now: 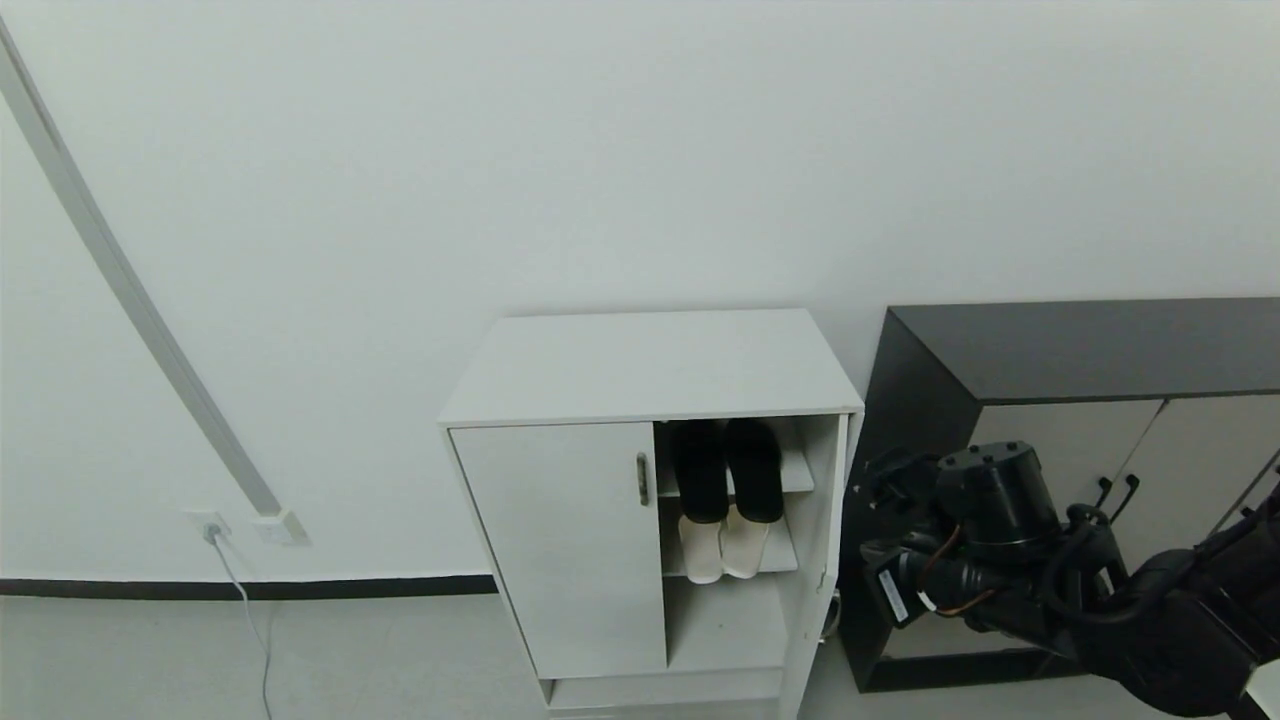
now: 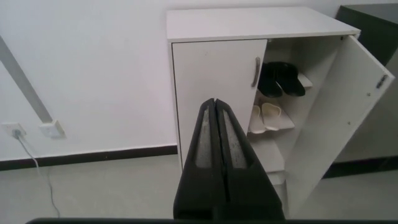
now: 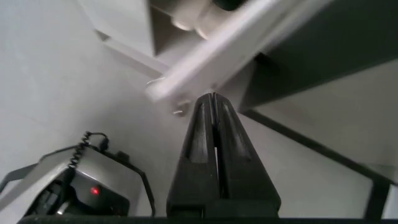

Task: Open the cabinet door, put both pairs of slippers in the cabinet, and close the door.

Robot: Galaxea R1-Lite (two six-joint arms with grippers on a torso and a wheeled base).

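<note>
With both pairs lying inside the cabinet (image 1: 650, 365), only the closing of the door (image 3: 230, 46) is judged to be left, and 3 risks are seen. The black slippers (image 1: 725, 470) and the white slippers (image 1: 722, 545) appear to overhang the front edges of their shelves, so the door may be stopped against them, or 1 pair may be knocked off. The right fingers (image 3: 202, 130) are pressed together into a narrow tip. That tip may slide off the door's thin lower edge, or slip beneath it, if the push is given there rather than on the flat face. The right arm is also placed between the swung-out door and the black cabinet (image 1: 1080, 345), where a wide sweep could end in a knock.

No gap is seen between the right fingers and nothing is held by them. The door's lower edge lies just beyond their tips, and contact cannot be confirmed. The slippers lie farther on, past that edge.

The left fingers (image 2: 205, 137) are likewise together, with nothing held or touched. The cabinet stands well ahead of them, with the 2 pairs on the shelves beyond the tips.
</note>
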